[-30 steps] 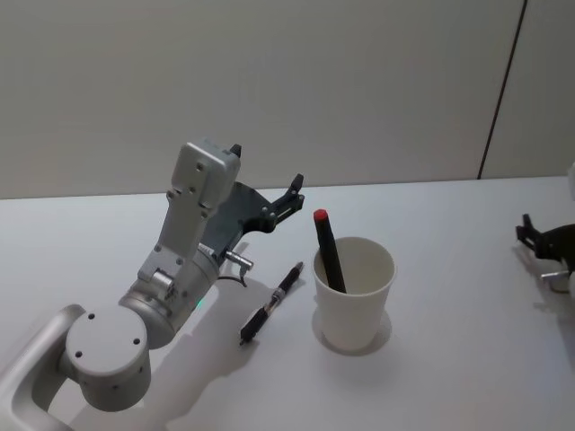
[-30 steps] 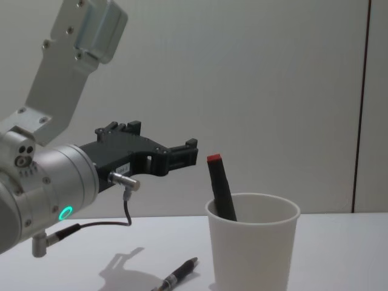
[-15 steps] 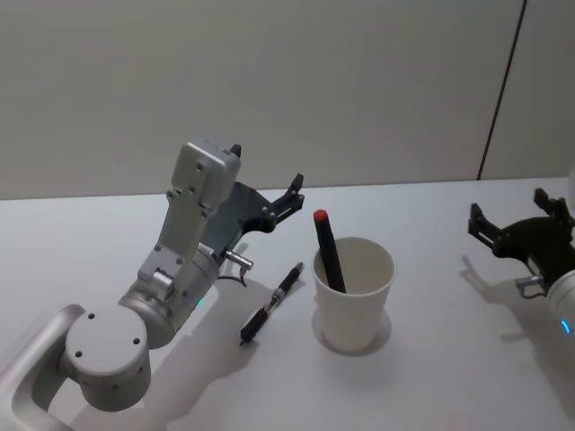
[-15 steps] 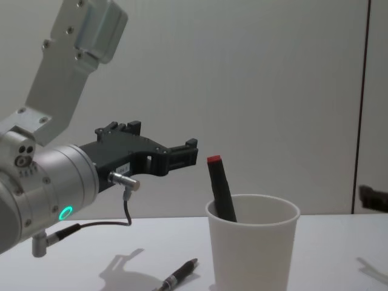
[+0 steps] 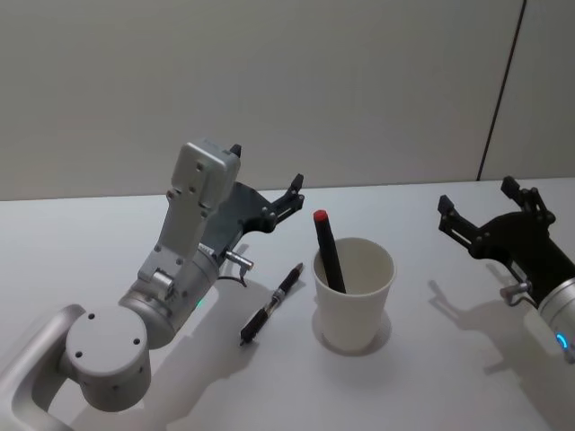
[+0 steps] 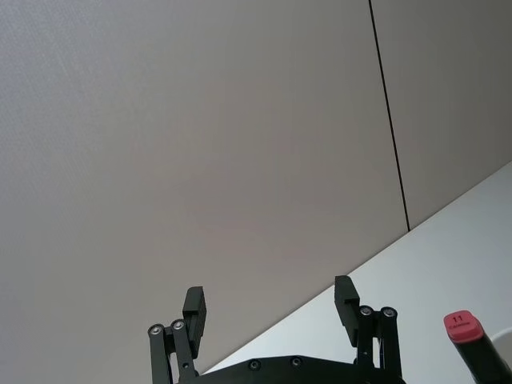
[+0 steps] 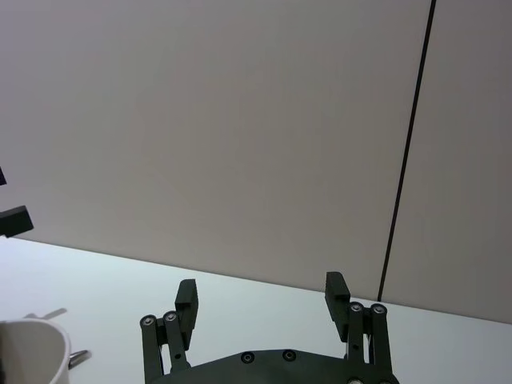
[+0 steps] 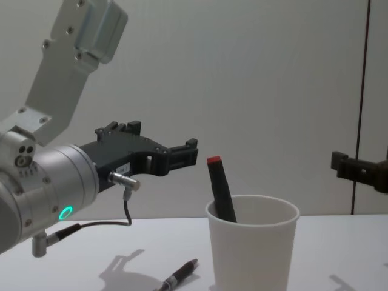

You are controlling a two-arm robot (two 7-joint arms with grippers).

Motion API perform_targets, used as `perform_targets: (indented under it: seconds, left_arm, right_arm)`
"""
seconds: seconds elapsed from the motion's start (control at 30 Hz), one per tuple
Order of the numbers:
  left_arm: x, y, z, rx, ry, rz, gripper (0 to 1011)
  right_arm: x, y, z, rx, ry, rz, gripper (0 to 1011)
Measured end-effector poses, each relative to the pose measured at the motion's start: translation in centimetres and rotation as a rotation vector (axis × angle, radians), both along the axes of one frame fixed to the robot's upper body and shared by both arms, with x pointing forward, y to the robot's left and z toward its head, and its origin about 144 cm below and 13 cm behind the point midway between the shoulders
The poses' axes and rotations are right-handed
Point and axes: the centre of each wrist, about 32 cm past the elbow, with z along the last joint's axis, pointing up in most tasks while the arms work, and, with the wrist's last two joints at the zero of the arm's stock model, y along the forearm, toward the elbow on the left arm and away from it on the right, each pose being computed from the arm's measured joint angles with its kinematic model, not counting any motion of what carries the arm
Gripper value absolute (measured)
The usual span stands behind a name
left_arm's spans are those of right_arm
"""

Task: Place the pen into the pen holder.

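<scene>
A slim black pen (image 5: 271, 303) lies on the white table, just left of the pen holder (image 5: 353, 292), a white paper cup. A black marker with a red cap (image 5: 329, 251) stands inside the cup. My left gripper (image 5: 266, 167) hovers open and empty above the table, behind and left of the pen, pointing toward the back wall. My right gripper (image 5: 478, 195) hangs open and empty in the air to the right of the cup, aimed toward the back wall. The chest view has the pen (image 8: 180, 276) beside the cup (image 8: 253, 248).
The white table (image 5: 449, 377) stretches around the cup, with a plain grey wall behind it. A dark vertical seam (image 5: 501, 90) runs down the wall at the right. My left arm's large joint (image 5: 103, 355) sits at the near left.
My right gripper has come in from the right edge, moving left toward the cup. The left arm, pen, cup and marker have stayed still.
</scene>
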Motion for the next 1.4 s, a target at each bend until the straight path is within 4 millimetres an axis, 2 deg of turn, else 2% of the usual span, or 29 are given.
perform_targets:
  seconds: [0.47,1.0,1.4]
  left_arm:
    - [-0.1,0.1,0.1,-0.021,0.029,0.0,1001]
    - [-1.2,1.5,1.0,-0.053,0.199,0.006,1001]
    - [-2.1,2.3,0.2,-0.019,0.303,-0.008,1001]
  right_arm:
    - [-0.1,0.0,0.0,0.004,-0.003,0.004,1001]
    - [-0.1,0.0,0.0,0.004,-0.003,0.004,1001]
    - [-0.1,0.0,0.0,0.004,-0.002,0.004,1001]
